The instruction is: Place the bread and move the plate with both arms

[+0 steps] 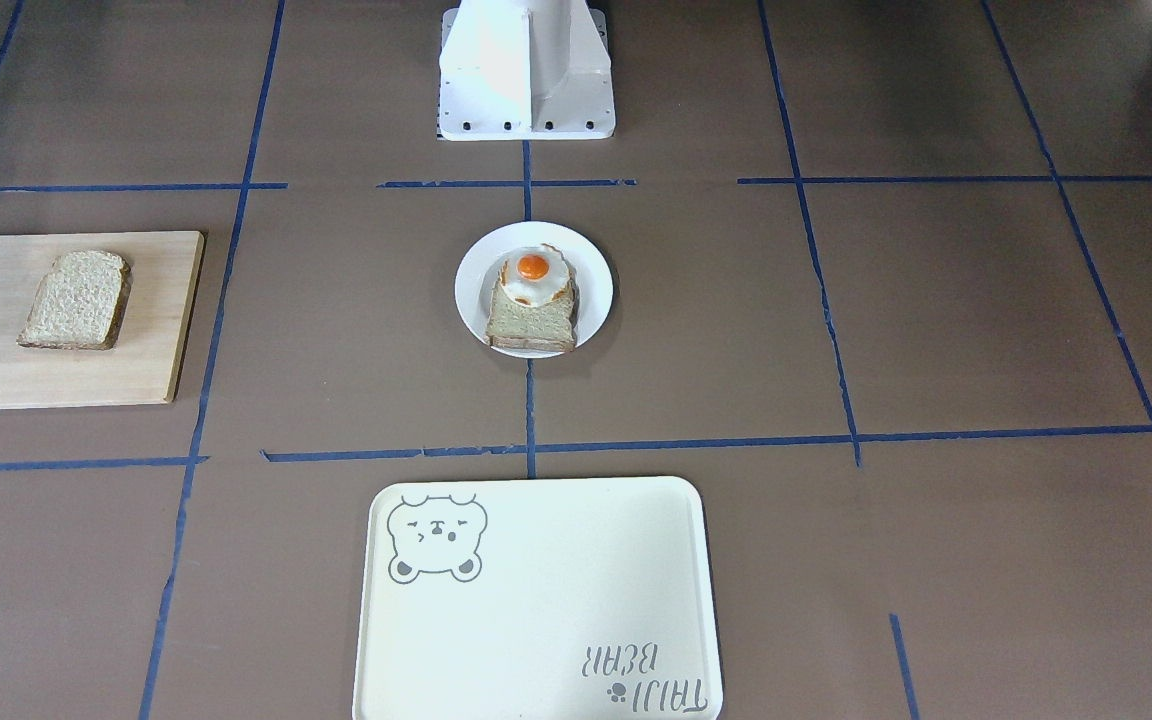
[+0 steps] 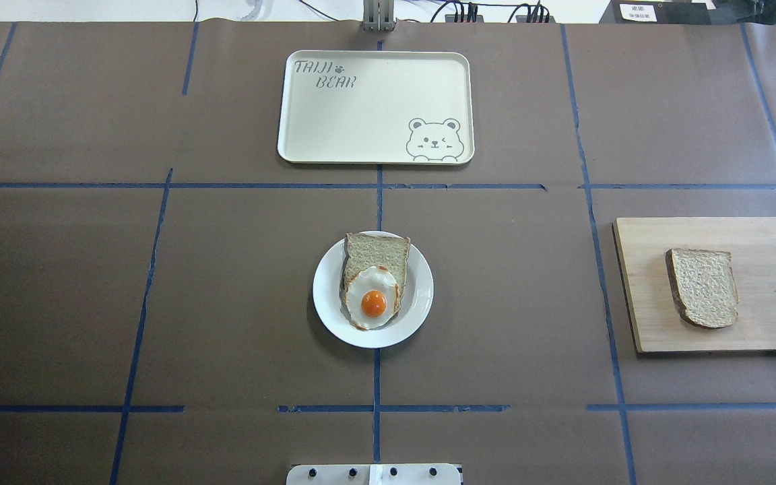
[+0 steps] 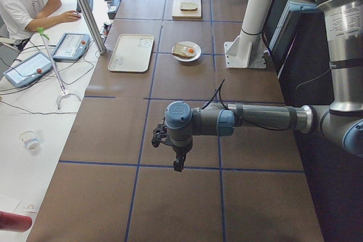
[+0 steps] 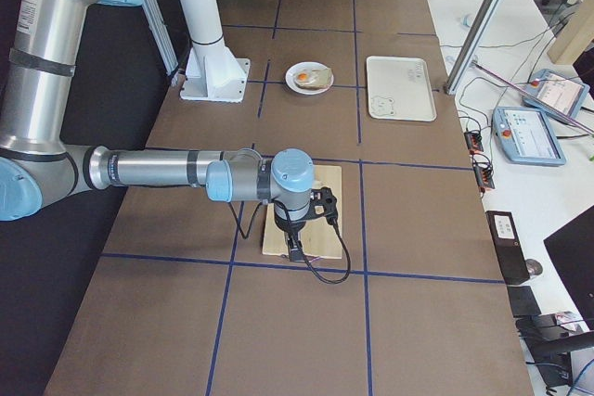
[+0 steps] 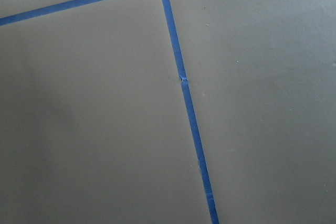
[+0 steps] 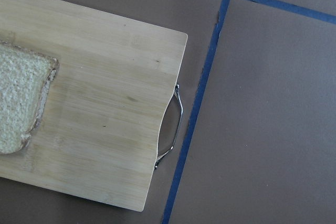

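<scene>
Right gripper (image 4: 294, 251) hovers over the cutting board (image 2: 765, 249) bearing the bread (image 2: 703, 287); left gripper (image 3: 178, 166) hangs above the brown table (image 3: 255, 196); whether either is clenched I cannot tell.

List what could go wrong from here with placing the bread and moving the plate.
1. The wholemeal bread slice lies flat on the wooden cutting board; a grasp might skid it along rather than lift it.
2. The fried egg sits off-centre on the toast, so bread laid on top may rest tilted or slip.
3. An uneven two-sided lift of the white plate could slide the stack off.
</scene>
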`<act>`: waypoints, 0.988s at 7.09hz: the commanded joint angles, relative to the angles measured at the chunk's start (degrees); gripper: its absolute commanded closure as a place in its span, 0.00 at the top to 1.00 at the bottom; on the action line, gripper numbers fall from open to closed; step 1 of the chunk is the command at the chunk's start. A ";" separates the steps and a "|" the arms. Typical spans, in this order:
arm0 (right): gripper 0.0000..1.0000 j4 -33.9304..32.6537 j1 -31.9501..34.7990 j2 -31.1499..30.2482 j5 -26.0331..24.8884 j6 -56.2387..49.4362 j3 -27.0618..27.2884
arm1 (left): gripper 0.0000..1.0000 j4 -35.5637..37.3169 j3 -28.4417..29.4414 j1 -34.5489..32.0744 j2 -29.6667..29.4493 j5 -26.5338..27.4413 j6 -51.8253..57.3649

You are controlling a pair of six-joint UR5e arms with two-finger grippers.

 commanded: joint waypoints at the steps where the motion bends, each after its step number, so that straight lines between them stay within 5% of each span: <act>1: 1.00 0.00 0.00 0.00 0.00 0.00 0.00 | 1.00 0.00 0.09 0.09 0.00 0.04 0.00; 5: 1.00 1.91 -0.18 0.09 3.40 3.58 -0.09 | 1.00 0.09 0.09 0.09 0.00 -0.05 0.00; 7: 1.00 17.31 -2.97 -1.31 5.10 16.63 -3.85 | 1.00 0.09 0.00 0.09 0.00 -0.05 0.00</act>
